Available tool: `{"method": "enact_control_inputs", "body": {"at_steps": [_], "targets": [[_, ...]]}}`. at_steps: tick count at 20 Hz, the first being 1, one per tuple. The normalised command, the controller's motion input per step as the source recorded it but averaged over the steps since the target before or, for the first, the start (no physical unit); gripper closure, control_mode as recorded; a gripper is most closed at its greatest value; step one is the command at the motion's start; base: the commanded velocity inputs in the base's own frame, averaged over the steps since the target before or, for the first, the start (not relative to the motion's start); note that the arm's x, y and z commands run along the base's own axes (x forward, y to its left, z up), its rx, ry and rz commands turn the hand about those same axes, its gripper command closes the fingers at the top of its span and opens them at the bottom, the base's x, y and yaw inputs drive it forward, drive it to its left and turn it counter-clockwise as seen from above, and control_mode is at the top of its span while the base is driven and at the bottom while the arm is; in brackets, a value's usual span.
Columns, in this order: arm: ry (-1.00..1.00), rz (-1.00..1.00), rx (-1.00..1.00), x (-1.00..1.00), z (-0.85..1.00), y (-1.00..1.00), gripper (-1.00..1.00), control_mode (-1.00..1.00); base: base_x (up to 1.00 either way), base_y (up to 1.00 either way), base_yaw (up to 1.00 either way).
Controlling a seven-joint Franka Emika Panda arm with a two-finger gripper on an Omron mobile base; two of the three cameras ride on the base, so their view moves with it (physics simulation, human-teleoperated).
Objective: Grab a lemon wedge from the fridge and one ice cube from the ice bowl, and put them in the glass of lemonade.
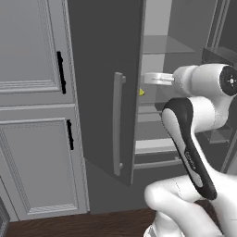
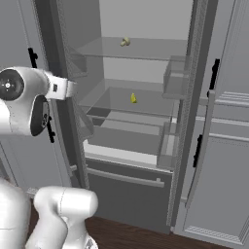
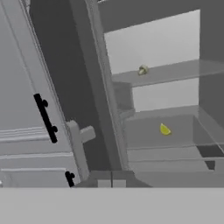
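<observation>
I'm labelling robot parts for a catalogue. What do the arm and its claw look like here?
The arm is glossy white with rounded links, black bands at the joints and a round black cap with a small white mark. The claw has two small pale grey, blocky fingertips.

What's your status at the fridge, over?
Gripper shut, empty. Fridge doors open. Lemon wedge on middle shelf, untouched; paler lump on shelf above. Nothing between gripper and wedge.

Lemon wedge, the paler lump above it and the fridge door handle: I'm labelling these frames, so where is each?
lemon wedge (image 2: 133, 98), right base view, middle of the wedge on the middle shelf.
paler lump (image 2: 125, 42), right base view, its centre, upper shelf.
fridge door handle (image 1: 118, 124), left base view, mid-bar.
</observation>
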Motion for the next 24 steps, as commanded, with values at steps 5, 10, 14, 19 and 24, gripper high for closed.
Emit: {"method": "enact_control_inputs", "body": {"at_steps": [5,10,14,19,24], "targets": [[0.19,-0.01,0.63,0.92,-0.21,-0.88,1.0,-1.0,0.0,0.0,0.0],[0.46,0.11,0.57,0.85,-0.32,-0.33,1.0,-1.0,0.0,0.0,0.0],[0.09,0.18,0.28,0.18,-0.51,0.0,-1.0,-1.0,0.0,0.0,0.0],[0.12,0.03,0.11,0.69,-0.79,0.23,-1.0,-1.0,0.0,0.0,0.0],[0.07,0.03,0.09,1.0,-0.84,0.13,-1.0,-1.0,0.0,0.0,0.0]]}}
